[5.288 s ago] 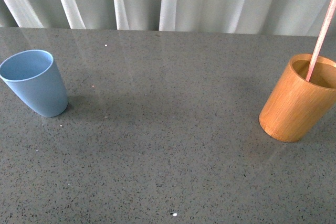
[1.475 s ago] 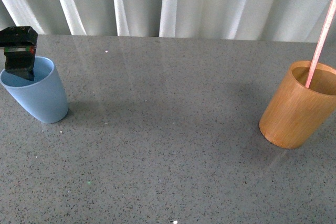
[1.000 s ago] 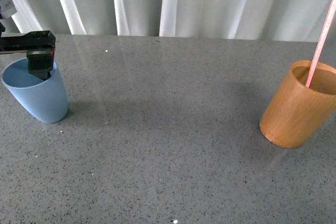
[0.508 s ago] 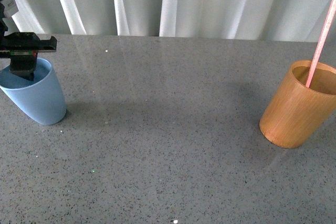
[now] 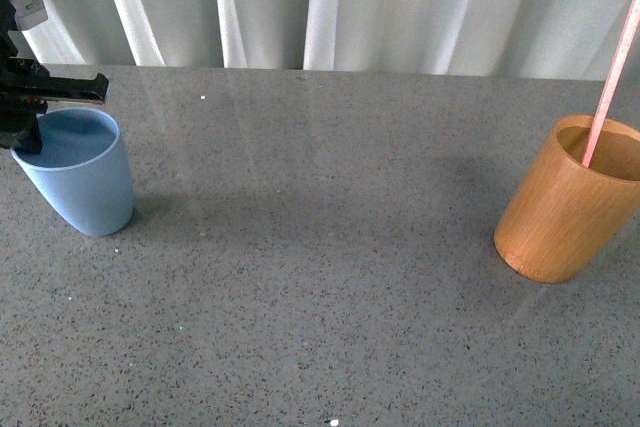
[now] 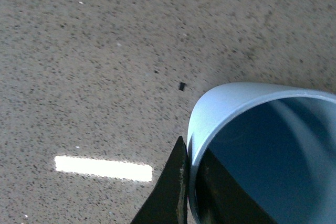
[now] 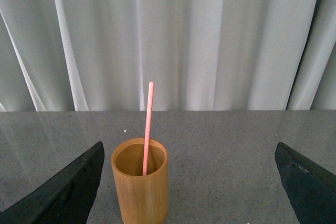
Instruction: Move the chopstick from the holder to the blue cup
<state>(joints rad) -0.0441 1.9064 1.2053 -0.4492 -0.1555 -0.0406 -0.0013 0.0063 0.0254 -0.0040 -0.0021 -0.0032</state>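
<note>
1. Work surface: a dark grey stone-look table (image 5: pixel 320 277) with fine black and pale flecks. It has a faint sheen. Loose white specks (image 5: pixel 333 409) lie on it near the front edge.
2. Background: white curtain (image 5: pixel 400 7) in vertical folds hangs behind the far edge of the table and fills the full width of the front view.
3. Reflection: the left wrist view shows one bright, narrow bar of light (image 6: pixel 102 167) on the tabletop beside the cup.
4. Blue cup (image 5: pixel 75 172): stands upright on its base at the far left of the table, mouth up.
5. Left gripper (image 5: pixel 22 132): positioned at the cup's rim. The left wrist view shows one finger (image 6: pixel 168 192) outside the wall and the other inside. The jaws are closed tightly on the cup wall.
6. Holder (image 5: pixel 565 197): stands on its base at the far right of the table, well apart from the blue cup.
7. Chopstick (image 5: pixel 610 77): its lower end is inside the holder. It leans against the rim and rises well above it. In the front view its top runs out of frame.
8. Right gripper (image 7: pixel 188 145): faces the holder from a distance. Its fingers (image 7: pixel 68 192) are spread wide and hold nothing. It touches neither the holder nor the chopstick.
</note>
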